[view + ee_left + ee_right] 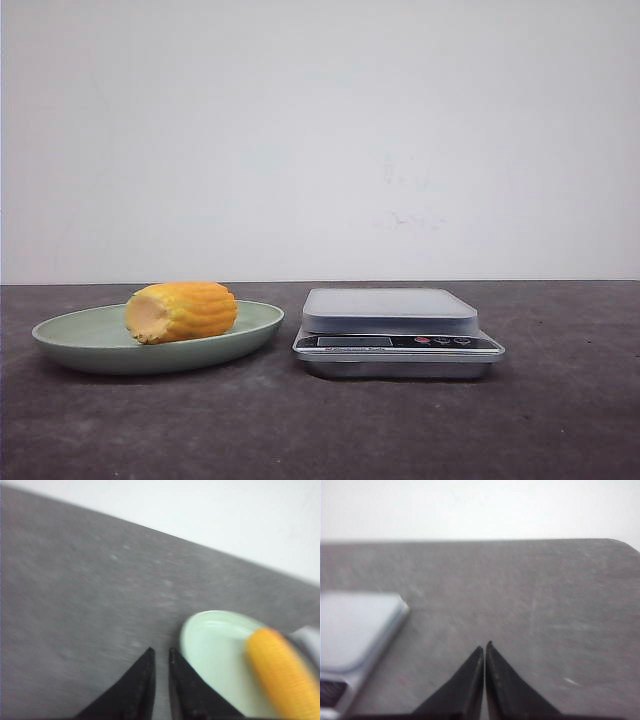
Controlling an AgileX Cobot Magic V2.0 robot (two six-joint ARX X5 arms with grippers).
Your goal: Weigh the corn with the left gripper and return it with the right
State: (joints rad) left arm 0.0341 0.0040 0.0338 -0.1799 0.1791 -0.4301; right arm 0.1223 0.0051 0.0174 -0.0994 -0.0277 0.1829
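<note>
The corn [182, 311], a stubby yellow-orange cob with its pale cut end facing front left, lies on a pale green plate [70, 340] at the left of the table. The left wrist view shows the corn [282, 672] on the plate [215, 645]. My left gripper [160, 651] hangs above bare table beside the plate's rim, jaws a narrow gap apart and empty. My right gripper [484, 646] is shut and empty over bare table beside the scale [355, 630]. Neither gripper shows in the front view.
A silver kitchen scale [395, 330] with a flat grey platform stands right of the plate. The dark grey table [320, 430] ends at a white wall behind. The table's far right corner [620, 542] shows in the right wrist view.
</note>
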